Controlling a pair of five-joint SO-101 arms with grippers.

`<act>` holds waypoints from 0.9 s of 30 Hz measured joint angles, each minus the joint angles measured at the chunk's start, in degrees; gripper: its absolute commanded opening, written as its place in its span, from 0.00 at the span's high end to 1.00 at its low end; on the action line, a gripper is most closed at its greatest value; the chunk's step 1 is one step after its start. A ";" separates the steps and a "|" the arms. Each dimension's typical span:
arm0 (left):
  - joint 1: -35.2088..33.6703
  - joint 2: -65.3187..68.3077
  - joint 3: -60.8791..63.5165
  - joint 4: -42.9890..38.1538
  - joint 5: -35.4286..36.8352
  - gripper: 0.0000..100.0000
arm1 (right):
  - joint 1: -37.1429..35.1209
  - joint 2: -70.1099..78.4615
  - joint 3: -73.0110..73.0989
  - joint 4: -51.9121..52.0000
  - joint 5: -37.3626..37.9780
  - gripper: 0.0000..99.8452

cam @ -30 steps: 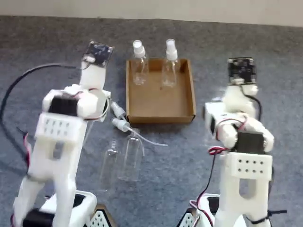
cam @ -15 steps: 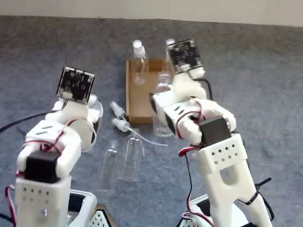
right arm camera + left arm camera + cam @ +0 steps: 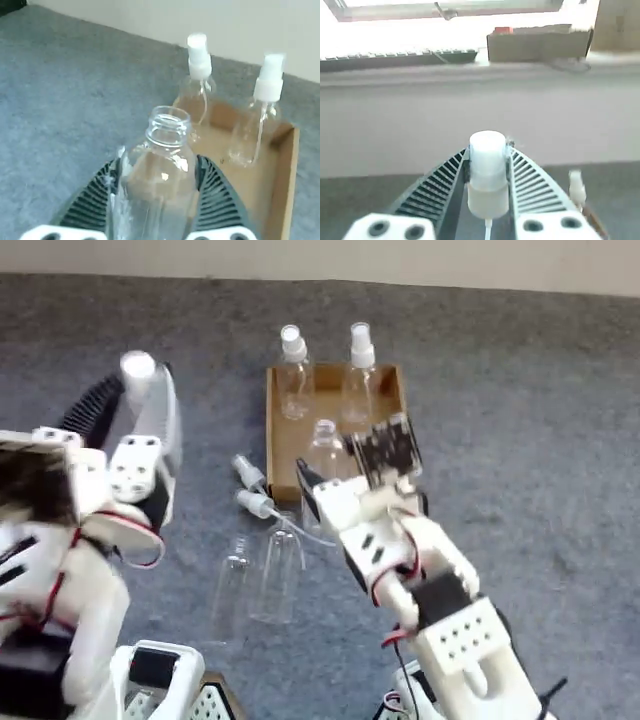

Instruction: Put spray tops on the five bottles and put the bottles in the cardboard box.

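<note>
My left gripper is shut on a white spray top, held upright and raised over the left side of the carpet. My right gripper is shut on a clear open-necked bottle, upright above the near edge of the cardboard box; this held bottle stands in front of my arm. Two capped bottles stand at the far end of the box. Two uncapped bottles lie on the carpet beside two loose spray tops.
The grey carpet lies open to the right of the box. Both arm bases stand at the near edge. In the left wrist view a pale wall and a ledge with a keyboard lie behind the table.
My right arm swung left with the bottle and now holds it over the box's near edge. My left arm lifted the spray top up and back toward the left.
</note>
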 measured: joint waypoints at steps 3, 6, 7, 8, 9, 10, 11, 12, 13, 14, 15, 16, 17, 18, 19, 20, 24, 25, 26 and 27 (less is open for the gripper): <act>4.57 4.13 -4.57 -2.90 1.67 0.99 | 0.00 -6.68 7.56 -1.49 0.00 1.00; 11.78 9.49 -8.09 -5.36 2.11 0.99 | -0.79 -12.75 10.73 -1.85 0.00 1.00; 14.51 11.43 -8.88 -6.33 2.11 0.99 | -1.32 -14.59 11.43 -1.85 0.00 1.00; 16.88 13.36 -9.67 -7.21 2.11 0.99 | -1.76 -16.44 12.22 -2.11 0.00 1.00; 19.08 14.86 -10.11 -8.00 2.11 0.99 | -2.02 -18.02 13.01 -2.20 0.00 1.00; 21.36 16.18 -10.37 -8.79 2.11 0.99 | -2.11 -19.52 13.80 -2.20 0.00 1.00; 23.12 17.41 -10.46 -9.41 2.11 0.99 | -2.11 -21.01 14.86 -2.20 0.00 1.00; 24.53 18.81 -10.46 -10.11 2.11 0.99 | -2.11 -22.07 15.91 -2.29 0.00 1.00; 25.49 20.04 -10.46 -10.81 2.11 0.99 | -2.11 -23.12 16.88 -2.29 0.00 1.00; 26.46 21.27 -10.46 -11.52 2.11 0.99 | -2.11 -23.82 17.58 -2.29 0.00 1.00; 27.34 22.33 -10.46 -12.31 2.11 0.99 | -2.11 -24.44 18.02 -2.29 0.00 1.00; 28.40 23.03 -10.46 -13.10 2.11 0.99 | -2.11 -25.05 18.20 -2.29 0.00 1.00; 29.10 23.56 -10.46 -13.71 2.11 0.99 | -2.20 -25.58 18.37 -2.29 0.00 1.00; 29.71 24.09 -10.46 -14.24 2.11 0.99 | -2.37 -25.93 18.46 -2.29 0.00 1.00; 30.15 24.62 -10.46 -14.59 2.11 0.99 | -2.46 -26.20 18.55 -2.29 0.00 1.00; 30.42 25.32 -10.46 -15.12 2.11 0.99 | -2.46 -26.46 18.55 -2.29 0.00 1.00; 32.00 28.13 -10.46 -15.65 2.11 0.99 | -2.46 -26.46 18.55 -2.29 0.00 1.00; 32.09 28.48 -10.46 -15.65 2.11 0.99 | -2.46 -26.46 18.55 -2.29 0.00 1.00; 32.09 28.48 -10.46 -15.65 2.11 0.99 | -2.46 -26.46 18.55 -2.29 0.00 1.00; 32.09 28.48 -10.46 -15.65 2.11 0.99 | -2.46 -26.46 18.55 -2.29 0.00 1.00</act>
